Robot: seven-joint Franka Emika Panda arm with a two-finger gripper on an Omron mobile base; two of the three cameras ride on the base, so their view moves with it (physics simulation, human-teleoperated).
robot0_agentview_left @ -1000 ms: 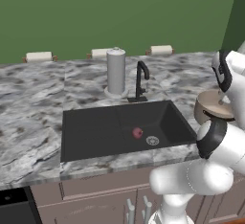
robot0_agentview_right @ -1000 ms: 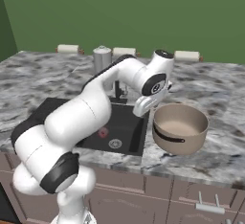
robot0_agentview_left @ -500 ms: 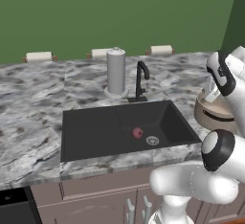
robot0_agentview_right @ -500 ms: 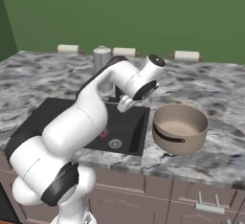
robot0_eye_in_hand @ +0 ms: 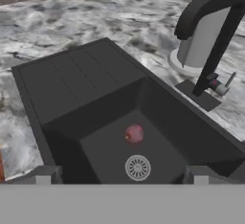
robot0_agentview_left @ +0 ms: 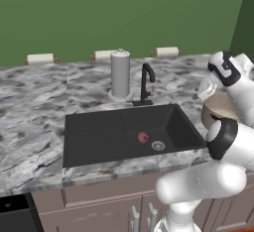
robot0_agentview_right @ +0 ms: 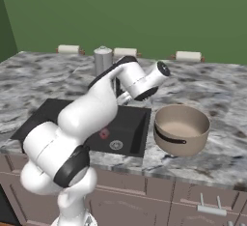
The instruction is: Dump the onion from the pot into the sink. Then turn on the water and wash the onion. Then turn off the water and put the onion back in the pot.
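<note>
Onion (robot0_agentview_left: 142, 137) lies on the floor of the sink (robot0_agentview_left: 94, 132), just beside the round drain (robot0_agentview_left: 158, 145). Pot (robot0_agentview_right: 182, 128) stands upright on the surface (robot0_agentview_right: 222, 104) right of the sink. End effector (robot0_eye_in_hand: 122, 174) is spread wide, holding nothing, above the basin near the black faucet (robot0_eye_in_hand: 213, 36).

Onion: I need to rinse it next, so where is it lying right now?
The onion lies on the floor of the sink, toward its right end, just beside the round drain and forward of the faucet.
</note>
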